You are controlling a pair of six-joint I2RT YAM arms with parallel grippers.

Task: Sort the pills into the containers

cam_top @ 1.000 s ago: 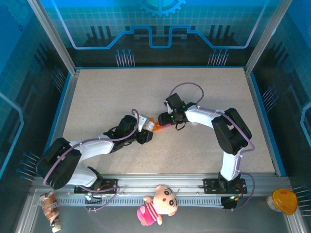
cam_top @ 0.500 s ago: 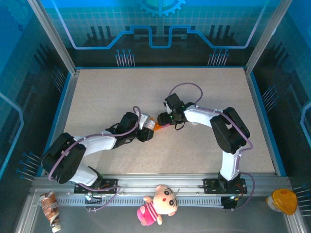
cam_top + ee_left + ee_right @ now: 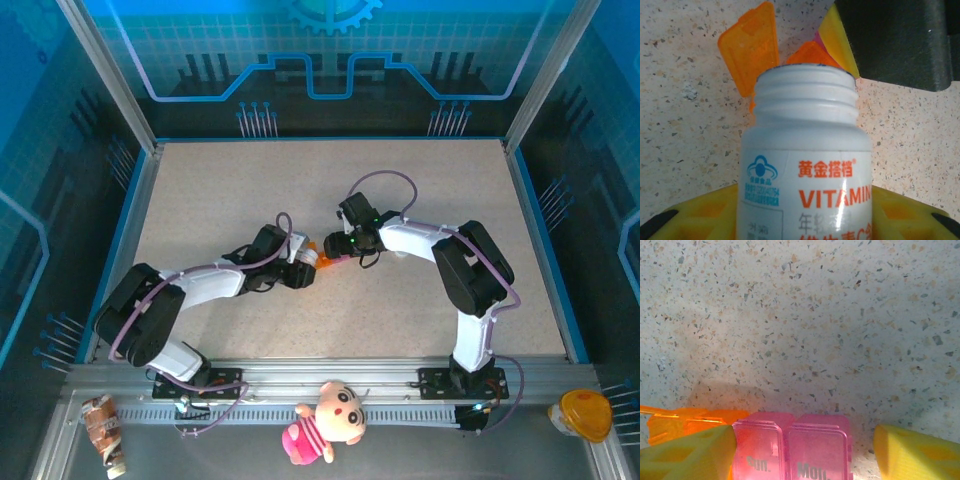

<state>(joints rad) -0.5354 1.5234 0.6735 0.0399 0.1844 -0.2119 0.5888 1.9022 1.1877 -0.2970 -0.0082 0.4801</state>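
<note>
Left gripper [image 3: 296,268] is pinched on the white vitamin bottle [image 3: 805,150]. The cap is off and the mouth points at the containers [image 3: 325,262], mid-table between the two arms. From the left wrist the bottle rim sits right at the orange compartment [image 3: 807,54], whose orange lid [image 3: 751,47] stands open just beside it.

Right gripper [image 3: 338,255] straddles the strip with its fingers spread. From the right wrist one yellow finger [image 3: 690,455] sits against the orange end, and the other finger [image 3: 917,452] stands off the pink part [image 3: 790,440] with a clear gap. So you're bracketing the strip, not clamping it.

Risks as I read them:
- The bottle mouth looks wider than the compartment opening. Tip too fast and pills dump in a bunch, overshoot and scatter on the table [image 3: 815,315]
- The strip is loose on one side. Any nudge from the bottle rim can slide or twist it out from under the pour
- The open lid is close to the rim. Brush it and it may flip shut or drag the strip
- The "Sun." and "Mon." lids look shut, so anything landing there bounces off
- You can't tell how full the bottle is, so tilt slowly
</note>
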